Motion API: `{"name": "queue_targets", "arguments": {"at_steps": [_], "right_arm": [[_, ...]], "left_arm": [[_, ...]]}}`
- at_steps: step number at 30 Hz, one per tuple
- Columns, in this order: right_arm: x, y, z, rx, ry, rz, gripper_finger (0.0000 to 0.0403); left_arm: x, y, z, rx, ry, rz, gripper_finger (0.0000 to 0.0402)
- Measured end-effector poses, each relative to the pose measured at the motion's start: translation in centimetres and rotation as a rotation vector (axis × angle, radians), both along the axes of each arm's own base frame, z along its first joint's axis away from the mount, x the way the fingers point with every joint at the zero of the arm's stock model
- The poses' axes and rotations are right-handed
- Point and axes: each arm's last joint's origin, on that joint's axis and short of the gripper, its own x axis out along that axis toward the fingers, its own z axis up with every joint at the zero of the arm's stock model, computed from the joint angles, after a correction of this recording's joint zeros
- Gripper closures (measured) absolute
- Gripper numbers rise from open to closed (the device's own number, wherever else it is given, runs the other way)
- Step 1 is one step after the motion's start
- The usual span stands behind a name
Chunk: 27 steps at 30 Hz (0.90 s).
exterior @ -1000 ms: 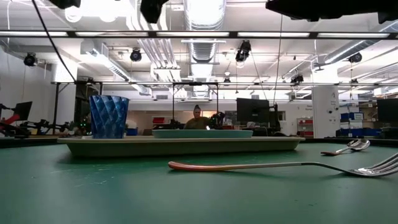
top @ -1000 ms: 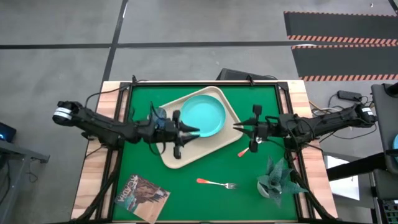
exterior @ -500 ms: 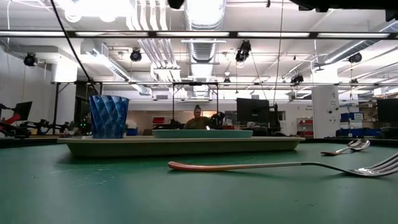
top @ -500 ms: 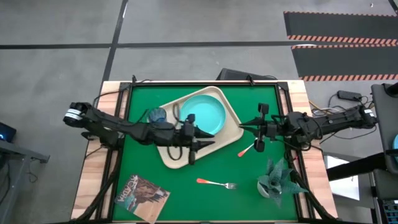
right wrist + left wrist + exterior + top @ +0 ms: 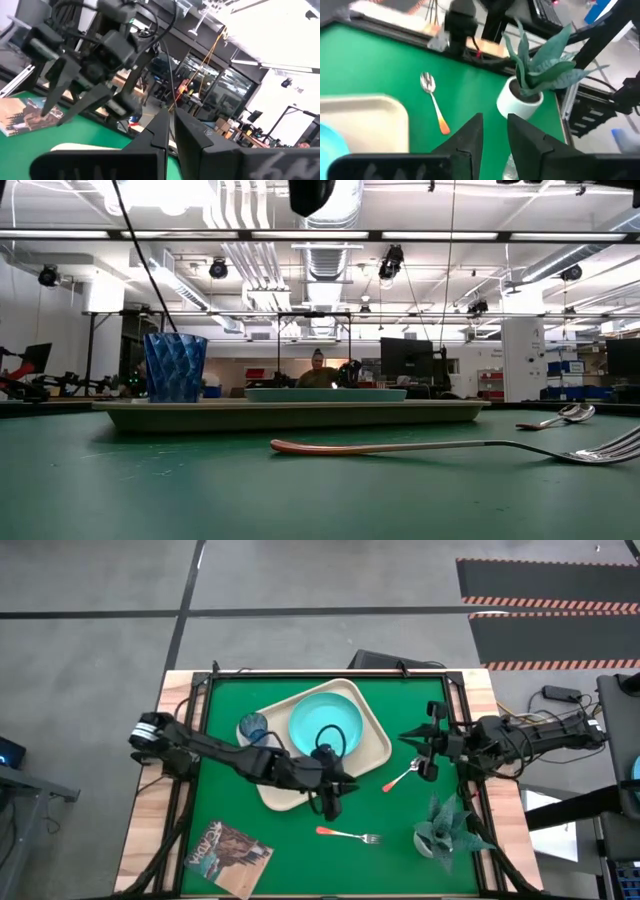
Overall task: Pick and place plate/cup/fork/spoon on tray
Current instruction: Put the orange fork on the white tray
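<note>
- The left pincer (image 5: 338, 802) hangs over the near rim of the beige rectangular plastic tray (image 5: 372, 732), prongs a little apart, nothing between them.
- Behind it on the tray lies the round turquoise plate (image 5: 325, 724); the small translucent blue tumbler (image 5: 252, 726) stands at the tray's far left corner.
- Just in front of the left pincer on the green surface (image 5: 400, 700) lies the red-handled fork (image 5: 349, 833) (tines pointing right).
- The right pincer (image 5: 412, 736), prongs together and empty, hovers just beside the red-handled spoon (image 5: 402, 777).
</note>
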Motion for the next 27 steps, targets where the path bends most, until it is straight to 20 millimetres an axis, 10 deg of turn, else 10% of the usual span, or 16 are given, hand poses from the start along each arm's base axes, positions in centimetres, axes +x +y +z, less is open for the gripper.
{"name": "queue_targets", "arguments": {"at_steps": [27], "right_arm": [[-3.3,-0.5,1.8,-0.081,-0.155,-0.038,0.0385]], "left_arm": [[3.1,-6.4,-13.8,0.107,0.368,-0.151,0.0364]]}}
